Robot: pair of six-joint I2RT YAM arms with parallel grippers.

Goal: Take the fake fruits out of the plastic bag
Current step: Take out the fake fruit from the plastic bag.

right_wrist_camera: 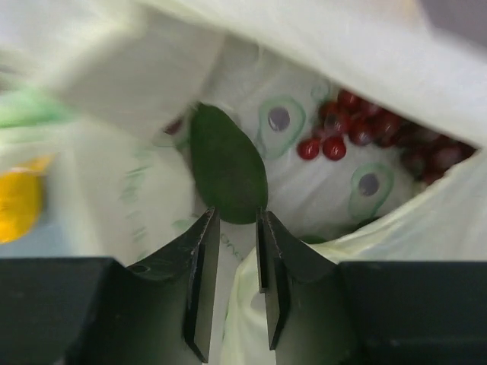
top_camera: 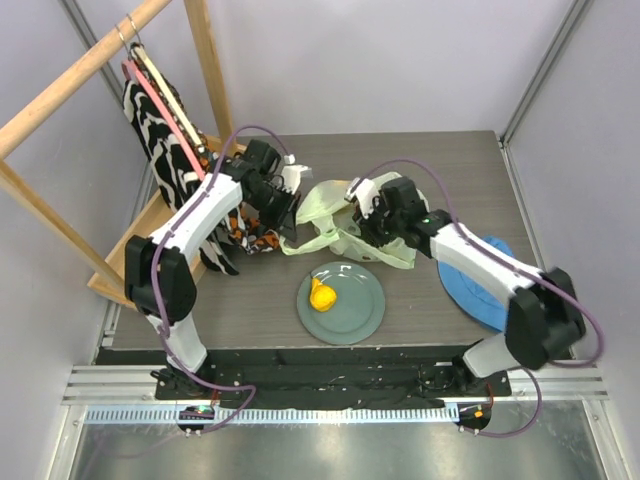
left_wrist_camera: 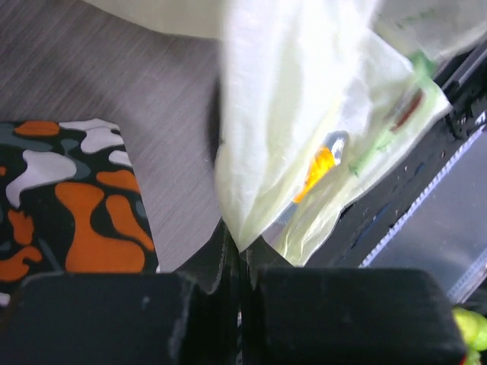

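Observation:
The pale yellow-green plastic bag [top_camera: 322, 203] lies crumpled behind the grey-green plate [top_camera: 352, 318]. A yellow-orange fruit [top_camera: 322, 294] rests on the plate. My left gripper [top_camera: 287, 222] is shut on the bag's [left_wrist_camera: 304, 106] edge, pinching a corner of film [left_wrist_camera: 240, 242]. The fruit [left_wrist_camera: 319, 169] shows orange through the film. My right gripper [top_camera: 365, 224] reaches into the bag's mouth. In the right wrist view its jaws [right_wrist_camera: 236, 219] stand apart. A dark green oval thing [right_wrist_camera: 225, 163] lies just past the tips. A dark-red grape bunch [right_wrist_camera: 373, 133] sits deeper inside.
A blue cloth hat [top_camera: 478, 282] lies at the right under my right arm. A wooden rack [top_camera: 120, 255] with black-and-white patterned cloths [top_camera: 165, 130] stands at the left. A camouflage cloth [left_wrist_camera: 68, 198] lies under my left gripper. Grey walls enclose the table.

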